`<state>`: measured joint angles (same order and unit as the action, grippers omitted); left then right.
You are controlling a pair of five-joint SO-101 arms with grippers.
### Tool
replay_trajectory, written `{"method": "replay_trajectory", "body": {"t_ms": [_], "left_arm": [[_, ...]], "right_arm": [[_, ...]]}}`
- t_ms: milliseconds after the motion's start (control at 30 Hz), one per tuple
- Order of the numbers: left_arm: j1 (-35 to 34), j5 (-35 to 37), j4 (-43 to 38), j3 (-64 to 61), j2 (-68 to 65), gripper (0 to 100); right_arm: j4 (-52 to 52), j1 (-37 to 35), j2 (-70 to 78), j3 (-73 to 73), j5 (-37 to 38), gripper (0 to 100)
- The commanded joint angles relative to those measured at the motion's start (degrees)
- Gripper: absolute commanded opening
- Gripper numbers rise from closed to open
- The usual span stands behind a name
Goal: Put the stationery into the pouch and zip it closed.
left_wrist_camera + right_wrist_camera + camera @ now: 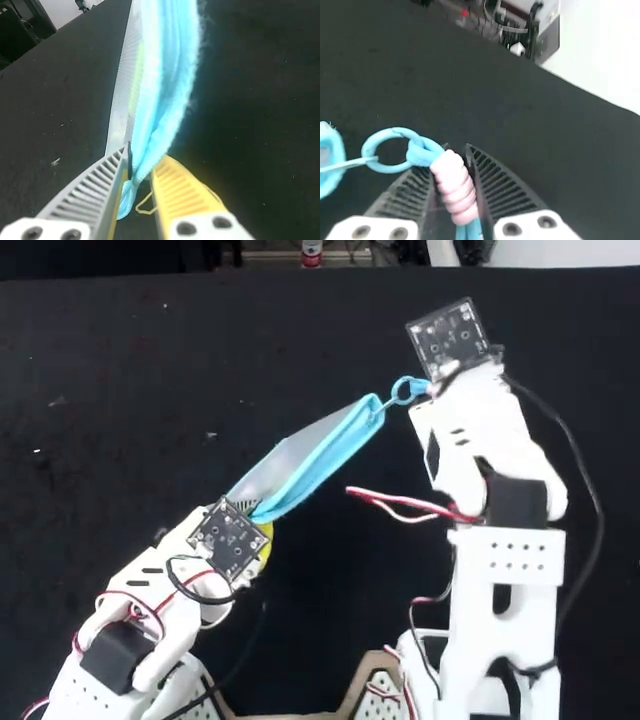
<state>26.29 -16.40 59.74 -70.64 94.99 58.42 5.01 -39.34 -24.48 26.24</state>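
A clear pouch (305,460) with a light-blue zip edge hangs stretched between my two arms above the black table (110,390). At its near end my left gripper (258,523) is shut on the pouch (155,90), the blue edge pinched between a grey finger and a yellow one (175,192). At the far end, a blue ring (404,391) on the zip pull leads to my right gripper (432,388). That right gripper (455,155) is shut on the zip pull's cord, a pink bead stack (454,187) beside the blue ring (387,150). What is inside the pouch is not clear.
Red and white wires (400,505) loop between the two arms. The right arm's white base (500,620) stands at the front right. Clutter (515,25) lies beyond the table's far edge.
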Motion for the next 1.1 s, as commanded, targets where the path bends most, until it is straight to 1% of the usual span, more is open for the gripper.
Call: {"method": "replay_trajectory", "body": {"t_ms": [0, 200, 367, 567, 700, 800, 933, 1000, 1067], "left_arm": [[-0.8, 1.0, 1.1, 1.6, -0.2, 3], [-0.8, 1.0, 1.1, 1.7, -0.2, 3], [-1.1, 1.1, 1.1, 1.7, -0.2, 3], [-1.1, 1.1, 1.1, 1.7, -0.2, 3], [-1.1, 1.1, 0.9, 1.5, -0.2, 3], [-1.1, 1.1, 0.8, 1.5, -0.2, 3], [-1.0, 1.0, 0.7, 1.5, -0.2, 3], [-0.8, 0.8, 0.7, 1.5, -0.2, 3], [-0.7, 0.7, 0.7, 1.7, -0.2, 3]], "right_arm": [[3.3, 3.1, 1.3, 6.2, -0.3, 1.1], [4.6, 3.3, 2.5, 6.2, -3.1, 1.1], [4.6, 3.3, 6.4, 7.4, -3.1, 1.1], [4.7, 7.6, 10.9, 11.1, -3.6, 1.1], [7.9, 7.7, 11.3, 11.4, -3.3, 1.1], [10.6, 5.4, 9.5, 11.2, -3.4, 1.1], [18.1, -1.0, 3.9, 11.4, -3.4, 2.1], [21.8, -4.6, 0.2, 11.4, -3.4, 6.6], [24.9, -7.8, -3.5, 11.4, -3.4, 13.2]]}}
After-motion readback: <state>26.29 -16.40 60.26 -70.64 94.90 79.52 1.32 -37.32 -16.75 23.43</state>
